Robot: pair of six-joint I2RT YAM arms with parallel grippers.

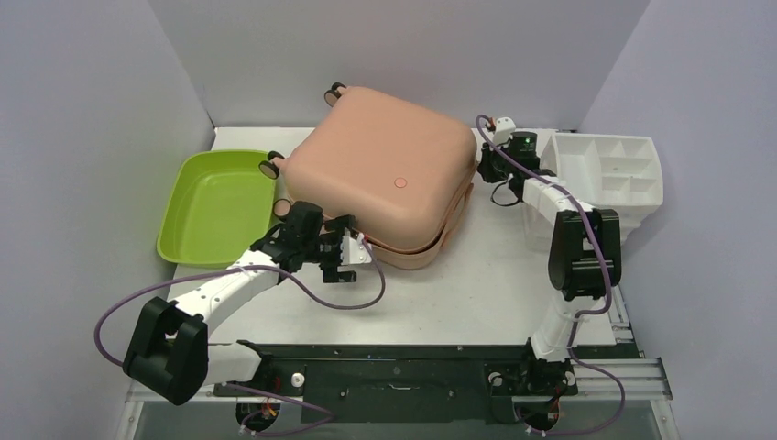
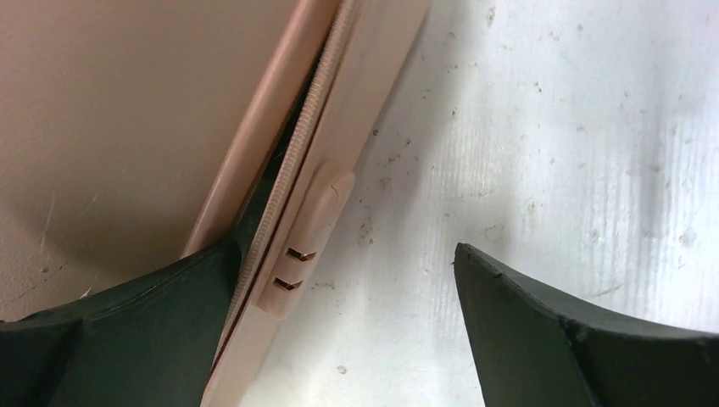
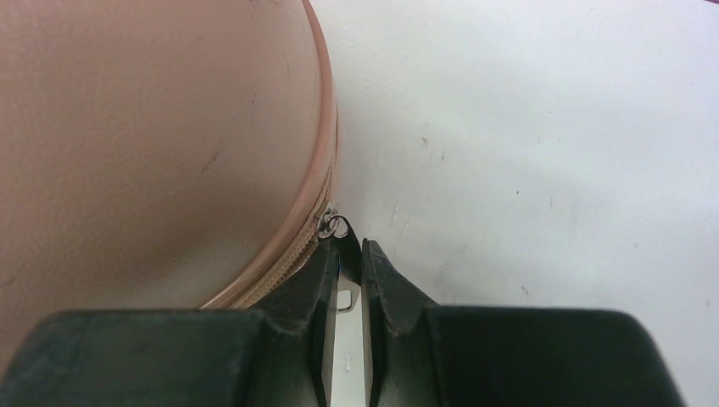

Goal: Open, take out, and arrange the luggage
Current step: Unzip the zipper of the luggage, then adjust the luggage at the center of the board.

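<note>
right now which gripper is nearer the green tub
Left. The left gripper is at the near edge of the suitcase, close to the green tub; the right gripper is across the suitcase, by the white organizer.

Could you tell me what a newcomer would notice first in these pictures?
The big salmon-pink luggage fills the middle of the table, its lid ajar along the near edge. The right gripper pinches its zipper pull at the right side; the left gripper stands open at the near-left seam.

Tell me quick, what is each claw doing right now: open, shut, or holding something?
Left claw: open, holding nothing, right beside the luggage.
Right claw: closed on the luggage's zipper pull.
</note>
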